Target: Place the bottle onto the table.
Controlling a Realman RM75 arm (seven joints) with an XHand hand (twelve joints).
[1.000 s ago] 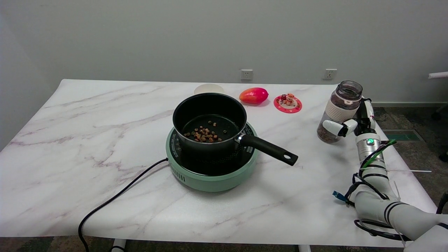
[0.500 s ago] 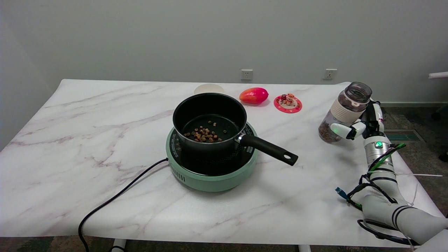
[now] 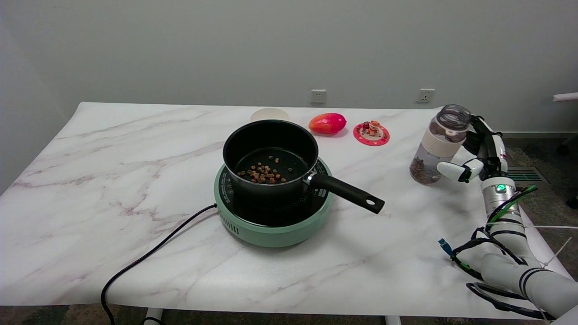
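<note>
Bottle stands on table, well right of pot. Right hand just beside it, fingers apart, apparently letting go. Next: pull hand clear w/o tipping bottle.

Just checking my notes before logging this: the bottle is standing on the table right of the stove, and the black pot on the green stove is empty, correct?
Not quite. The head view shows the pot is not empty: small brown pieces lie on its bottom. The rest holds: the bottle stands on the table right of the green stove.
</note>
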